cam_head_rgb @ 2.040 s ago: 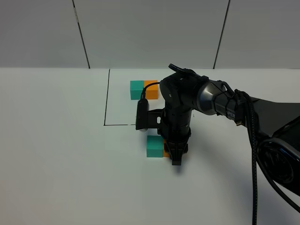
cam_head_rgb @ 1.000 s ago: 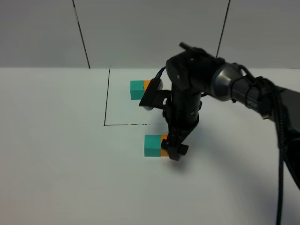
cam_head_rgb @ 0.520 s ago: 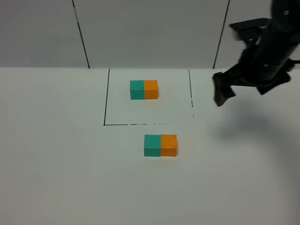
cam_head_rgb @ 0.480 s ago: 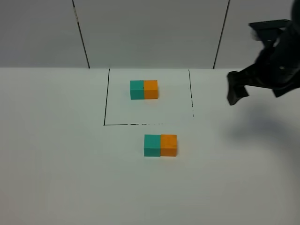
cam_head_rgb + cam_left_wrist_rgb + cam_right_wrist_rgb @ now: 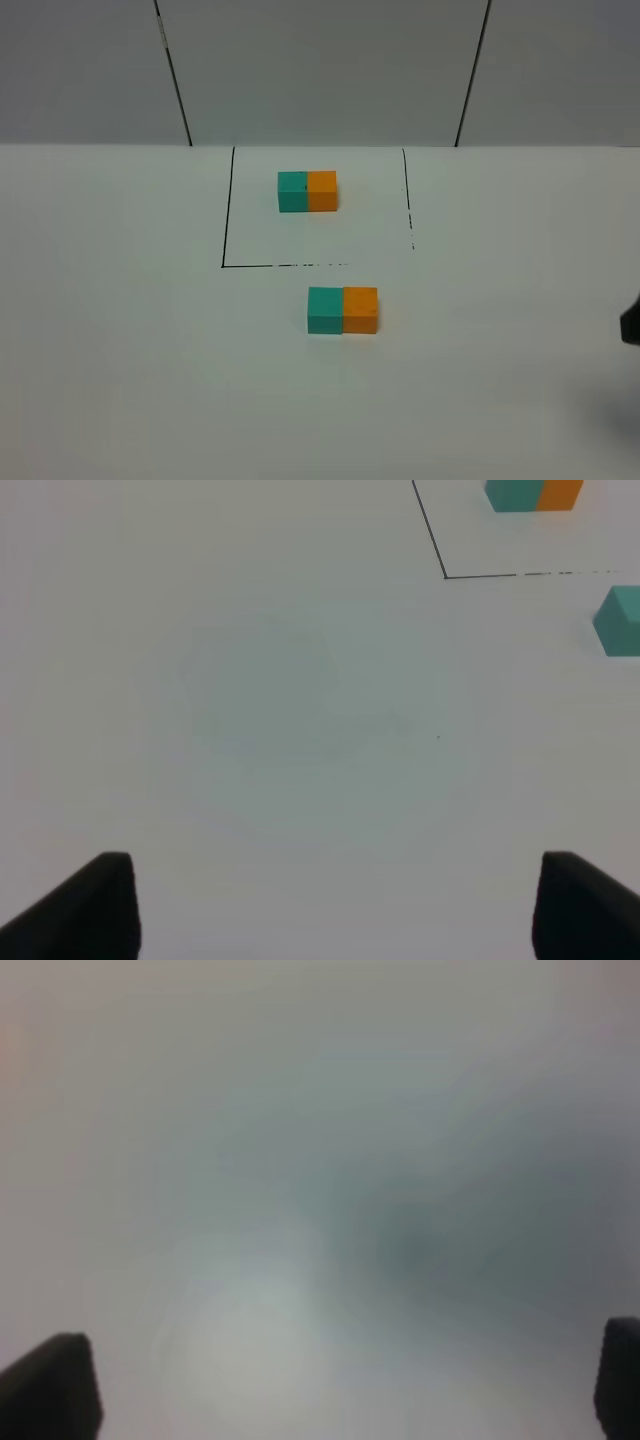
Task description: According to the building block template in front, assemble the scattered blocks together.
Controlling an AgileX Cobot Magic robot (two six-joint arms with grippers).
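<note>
My right claw (image 5: 340,1385) is hanging released over bare table (image 5: 120,350); the teal block (image 5: 325,310) is touching the orange block (image 5: 361,310) mid-frame, below the outlined square (image 5: 228,262).

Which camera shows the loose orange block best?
The exterior high view: the orange block sits whole, touching the teal block. The left wrist view catches that teal block at its edge and the other pair at the top; the right wrist view shows blurry table.

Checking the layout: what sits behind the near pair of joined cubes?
Behind the near pair runs a black line, then the smaller teal-and-orange pair inside the marked square. Nothing covers that stretch of table.
</note>
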